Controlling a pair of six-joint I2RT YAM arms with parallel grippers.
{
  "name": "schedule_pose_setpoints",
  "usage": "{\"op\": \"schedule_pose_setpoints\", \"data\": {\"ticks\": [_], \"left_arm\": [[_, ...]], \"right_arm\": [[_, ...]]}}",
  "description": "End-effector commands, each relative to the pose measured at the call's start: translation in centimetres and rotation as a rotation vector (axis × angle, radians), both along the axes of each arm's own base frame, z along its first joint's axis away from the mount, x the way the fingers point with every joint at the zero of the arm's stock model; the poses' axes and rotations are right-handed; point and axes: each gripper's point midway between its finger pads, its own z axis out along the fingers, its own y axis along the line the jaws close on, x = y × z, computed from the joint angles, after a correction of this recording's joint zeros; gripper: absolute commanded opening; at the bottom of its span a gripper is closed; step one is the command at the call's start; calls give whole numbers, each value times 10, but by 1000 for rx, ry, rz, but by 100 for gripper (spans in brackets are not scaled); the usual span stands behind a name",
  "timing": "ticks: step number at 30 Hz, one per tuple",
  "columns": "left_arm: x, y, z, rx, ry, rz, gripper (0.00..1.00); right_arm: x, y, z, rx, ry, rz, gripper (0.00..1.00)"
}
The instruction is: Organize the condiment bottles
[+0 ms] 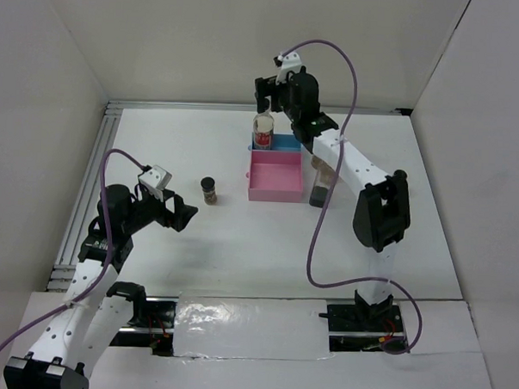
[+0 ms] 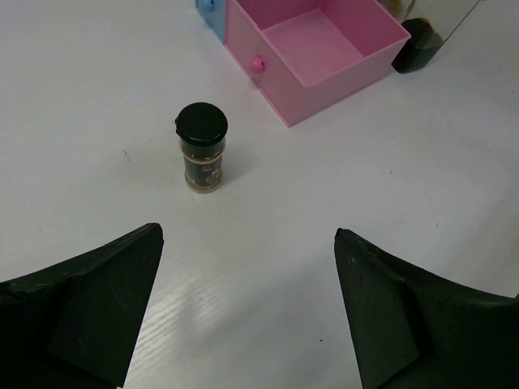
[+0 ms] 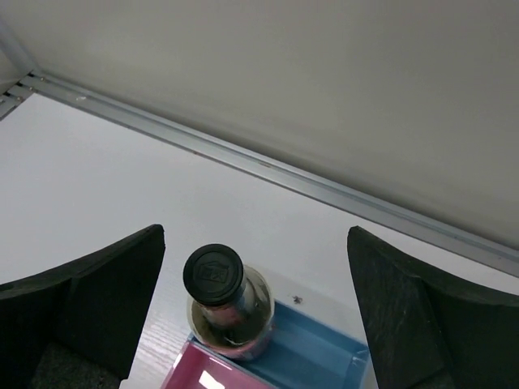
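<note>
Currently the right claw point(image 1: 265, 98) point(image 3: 253, 243) is spread wide and grips nothing. Its 2 black fingers point(image 3: 89, 300) flank, without touching, a tall clear glass bottle with a red label and black cap point(image 1: 263, 130) point(image 3: 220, 284) that stands upright below it. That bottle sits at the near-left end of a blue rectangular tray point(image 1: 289, 142) point(image 3: 324, 356), right where the tray meets a pink rectangular tray point(image 1: 272, 192) point(image 2: 340, 89). The pink tray lies just in front of the blue one, the 2 touching.

To the right of the pink tray, just beside its wall, a dark-filled glass bottle point(image 1: 318, 188) point(image 2: 418, 44) stands on the white table point(image 1: 240, 254), partly hidden in the top view by the right arm point(image 1: 351, 164); its cap cannot be made out.

The left claw point(image 1: 184, 217) point(image 2: 247, 316) is also wide open and holds nothing. It hovers well above the table, pointing toward a short dark glass jar with a black cap point(image 1: 208, 190) point(image 2: 201, 150). The jar stands upright on the bare table, apart from the claw and a little left of the pink tray, touching neither.
</note>
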Motion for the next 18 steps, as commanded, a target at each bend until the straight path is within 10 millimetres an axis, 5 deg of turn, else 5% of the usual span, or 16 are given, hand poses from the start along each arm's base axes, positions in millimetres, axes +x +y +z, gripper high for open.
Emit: {"op": "schedule_pose_setpoints", "data": {"ticks": [1, 9, 11, 12, 13, 14, 16, 18], "left_arm": [[3, -2, 15, -4, -55, -21, 99], [-2, -6, 25, -17, -73, -44, 99], [-4, -6, 26, -16, -77, -45, 99], [-5, -5, 26, -17, -73, -42, 99], [-6, -5, 26, -14, -78, -43, 99], [-6, -5, 26, -13, -80, -42, 99], [-8, -4, 25, -7, -85, -40, 99], [-9, -4, 26, -5, -89, -41, 99]], "right_arm": [[-33, -24, 104, 41, -157, -46, 100], [-82, -71, 158, 77, -133, -147, 100], [-97, -87, 156, 67, -85, -175, 98], [-114, -97, 170, 77, -100, -168, 92], [-133, -109, 167, 48, -64, -168, 65], [-141, -113, 174, 60, -77, -169, 65], [-156, -129, 169, 57, -40, -218, 47], [-175, -140, 170, 88, -22, -241, 68]]}}
